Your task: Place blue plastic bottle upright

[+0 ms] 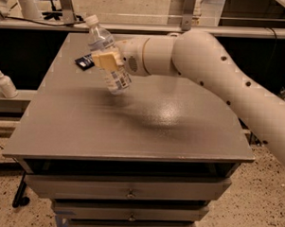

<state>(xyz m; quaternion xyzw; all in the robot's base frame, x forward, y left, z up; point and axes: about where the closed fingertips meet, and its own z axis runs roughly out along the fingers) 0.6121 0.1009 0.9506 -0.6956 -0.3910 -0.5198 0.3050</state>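
Speckled floor and a stack of drawers (129, 193) sit nearest you, below the grey desk (132, 138), whose front stretch lies well below and in front of the gripper (106, 61). You have the gripper out over the desk's left-middle area at the end of the white arm (206, 66), its tan fingers pinching the blue plastic bottle (117, 79) around its midsection. The bottle is tilted: its white cap (91, 20) leans up and away to the left of the gripper, while its base points down and to the right and appears to hang clear of the desk top. Judged from that, the pickup is done, but you have yet to square the bottle to vertical, lower its base flat and let go. Just beyond the gripper lies a dark flat packet (84, 61). Far off to the gripper's left, beside the desk, stands a white pump bottle (5, 83).
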